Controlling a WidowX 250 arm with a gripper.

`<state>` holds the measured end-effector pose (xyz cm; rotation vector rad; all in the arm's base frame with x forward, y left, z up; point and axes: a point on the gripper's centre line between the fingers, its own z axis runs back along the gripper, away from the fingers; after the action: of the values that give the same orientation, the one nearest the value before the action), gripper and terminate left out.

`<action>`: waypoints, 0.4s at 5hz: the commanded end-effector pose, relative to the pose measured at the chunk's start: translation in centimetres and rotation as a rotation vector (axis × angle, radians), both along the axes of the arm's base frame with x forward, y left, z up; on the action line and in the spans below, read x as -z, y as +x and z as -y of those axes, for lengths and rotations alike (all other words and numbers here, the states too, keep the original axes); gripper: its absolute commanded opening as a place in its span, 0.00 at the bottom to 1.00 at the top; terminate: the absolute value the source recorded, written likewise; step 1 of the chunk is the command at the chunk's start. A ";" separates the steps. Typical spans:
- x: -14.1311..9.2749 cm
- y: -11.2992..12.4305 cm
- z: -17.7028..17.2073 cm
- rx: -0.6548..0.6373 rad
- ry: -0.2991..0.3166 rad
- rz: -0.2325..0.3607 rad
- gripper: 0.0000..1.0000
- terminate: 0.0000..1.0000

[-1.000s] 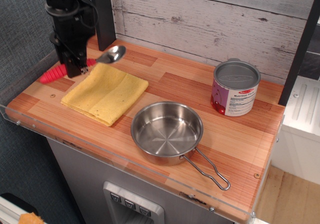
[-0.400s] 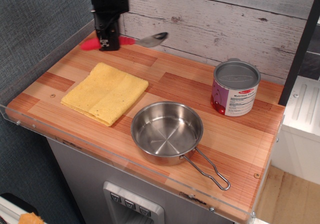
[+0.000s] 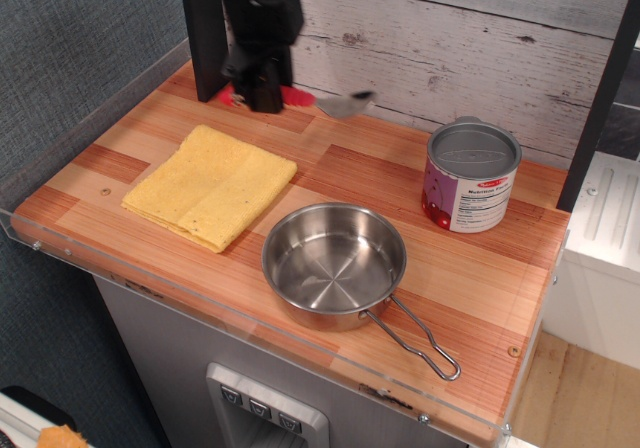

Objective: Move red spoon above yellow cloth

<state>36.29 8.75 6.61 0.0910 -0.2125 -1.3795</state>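
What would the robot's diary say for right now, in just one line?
gripper: shut on red spoon | spoon: lifted, near back wall | yellow cloth: flat on counter, in front-left of spoon | release: not yet

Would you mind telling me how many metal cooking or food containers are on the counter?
2: a steel pan at front centre, and a lidded tin can at the right rear. None appears hidden.

Black arm enters from top, vertical; end effector point(image 3: 264, 96) points down near rear wall, closed around red spoon point(image 3: 315, 100) handle.
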 end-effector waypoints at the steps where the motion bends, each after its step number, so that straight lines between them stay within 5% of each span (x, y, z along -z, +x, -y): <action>1: 1.0 2.9 2.3 0.054 0.045 0.004 0.00 0.00; 2: 1.9 3.5 2.3 0.047 0.088 -0.011 0.00 0.00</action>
<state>39.03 6.77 2.57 0.0998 -0.1062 -1.4396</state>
